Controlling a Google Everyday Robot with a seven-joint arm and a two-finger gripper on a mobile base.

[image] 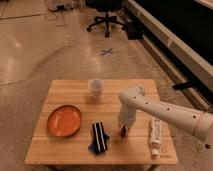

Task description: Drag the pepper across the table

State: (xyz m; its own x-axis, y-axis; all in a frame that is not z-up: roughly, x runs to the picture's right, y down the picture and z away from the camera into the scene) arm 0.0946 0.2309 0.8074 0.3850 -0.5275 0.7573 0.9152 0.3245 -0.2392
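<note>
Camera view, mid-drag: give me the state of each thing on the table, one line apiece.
pincer: pointing down at the table, right of the cloth.
pepper: at the pincer tip, mostly hidden.
table: level, carrying everything.
cup: upright, near the far edge.
orange plate: flat, nothing on it.
striped cloth: folded, lying flat.
white tube: lying on its side.

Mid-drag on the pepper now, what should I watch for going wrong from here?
The gripper is down on the pepper, close beside the dark blue striped cloth; dragging left may snag or bunch it. The white tube lies just right, so a rightward pull may knock it. The table front edge is near, so the pepper might slide off.
</note>
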